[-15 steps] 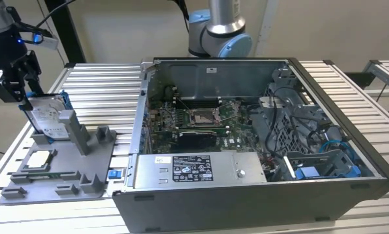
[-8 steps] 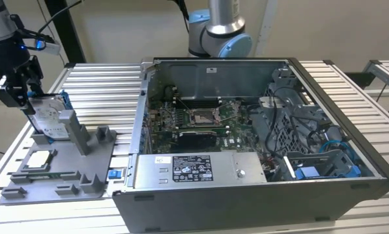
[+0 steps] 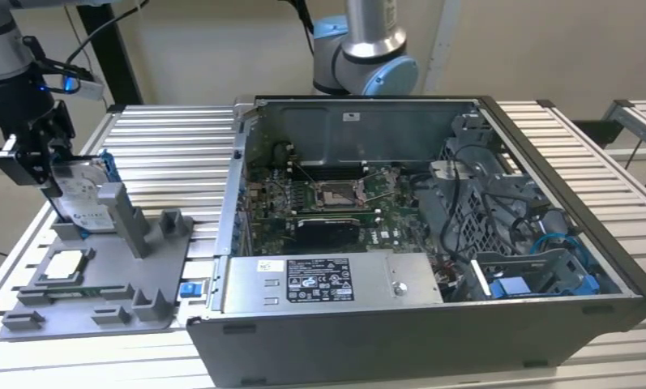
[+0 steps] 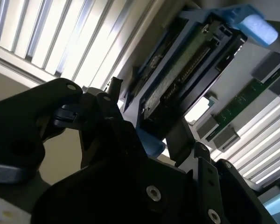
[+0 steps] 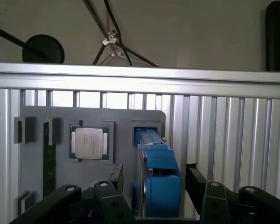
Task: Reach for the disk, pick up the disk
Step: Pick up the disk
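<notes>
**Hand open astride the upright disk**

In the upper part of the exterior view's left, the hand hangs over the disk. The disk stands on edge in a slot at the upper end of a grey tray on the slatted bench. Its white label faces the exterior camera, and a blue rail runs along one edge.

In the first wrist view the hand is wide, with a black finger on each side of the disk, which is seen edge-on. A sliver of gap appears on both sides, so the fingers look near the disk but apart from it. The second wrist view shows the disk's circuit-board face between the fingers.

A square chip lies flat in a recess of the tray just beside the disk's slot. In the exterior view it sits lower in the frame than the disk. An open computer case takes the middle and right of that view, well apart from the hand.
</notes>
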Robot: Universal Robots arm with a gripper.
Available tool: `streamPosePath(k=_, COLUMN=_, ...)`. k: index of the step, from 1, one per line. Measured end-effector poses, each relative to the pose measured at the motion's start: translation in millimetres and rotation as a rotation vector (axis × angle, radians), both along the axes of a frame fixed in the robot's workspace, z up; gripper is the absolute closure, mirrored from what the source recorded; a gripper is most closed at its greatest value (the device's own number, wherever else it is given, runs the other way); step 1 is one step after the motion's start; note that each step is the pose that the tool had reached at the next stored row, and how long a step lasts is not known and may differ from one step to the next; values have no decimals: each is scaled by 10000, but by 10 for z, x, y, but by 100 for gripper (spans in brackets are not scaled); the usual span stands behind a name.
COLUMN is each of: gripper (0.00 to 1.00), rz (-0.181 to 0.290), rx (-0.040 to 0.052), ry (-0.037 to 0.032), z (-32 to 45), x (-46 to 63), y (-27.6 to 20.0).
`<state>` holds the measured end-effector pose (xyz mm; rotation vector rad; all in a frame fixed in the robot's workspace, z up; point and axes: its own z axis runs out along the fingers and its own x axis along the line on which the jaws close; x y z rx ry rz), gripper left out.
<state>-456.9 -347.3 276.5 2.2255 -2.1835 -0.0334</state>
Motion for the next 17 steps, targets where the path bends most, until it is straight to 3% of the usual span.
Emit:
streamPosePath(k=8, gripper=0, rz=0, rx=1, ry=-4, z=-107, x=-13, y=1)
streamPosePath(k=17, gripper=0, rz=-1, rx=15, ry=0, z=-140, x=-19, y=1)
